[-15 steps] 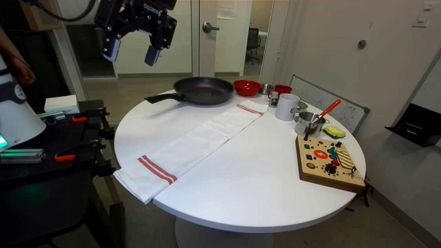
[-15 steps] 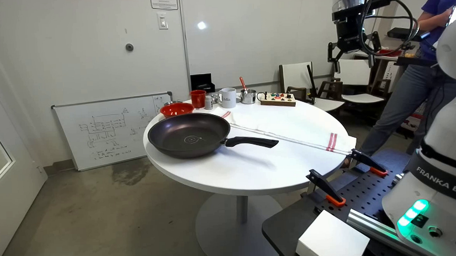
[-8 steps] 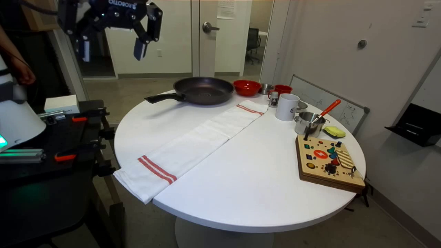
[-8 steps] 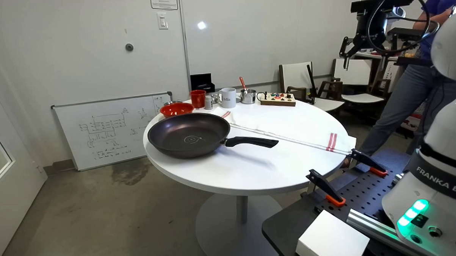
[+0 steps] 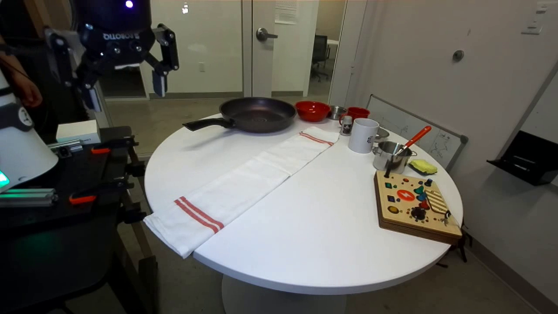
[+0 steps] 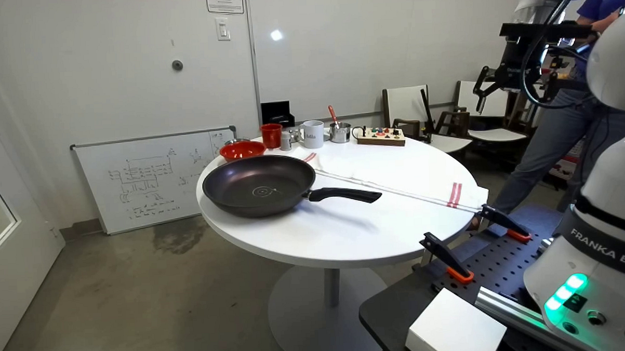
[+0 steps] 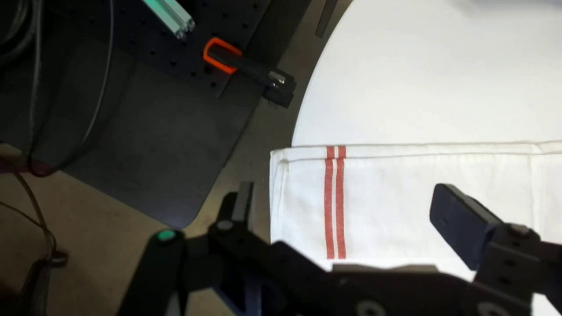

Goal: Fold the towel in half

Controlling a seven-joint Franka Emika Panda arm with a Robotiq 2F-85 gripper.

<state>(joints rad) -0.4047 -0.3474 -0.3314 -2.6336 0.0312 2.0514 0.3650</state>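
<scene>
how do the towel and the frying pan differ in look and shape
The towel is white with red stripes; the frying pan is dark with a black handle. The towel lies flat in a long strip, while the frying pan is round with raised sides. Both rest on the white table, and the open hand holds neither.

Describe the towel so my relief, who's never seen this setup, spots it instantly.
Start at the round white table; find the dark frying pan. The towel runs flat past the pan, one end overhanging the table's edge. Unlike the white table beneath and the white mug near its other end, it has red stripes near both ends.
</scene>
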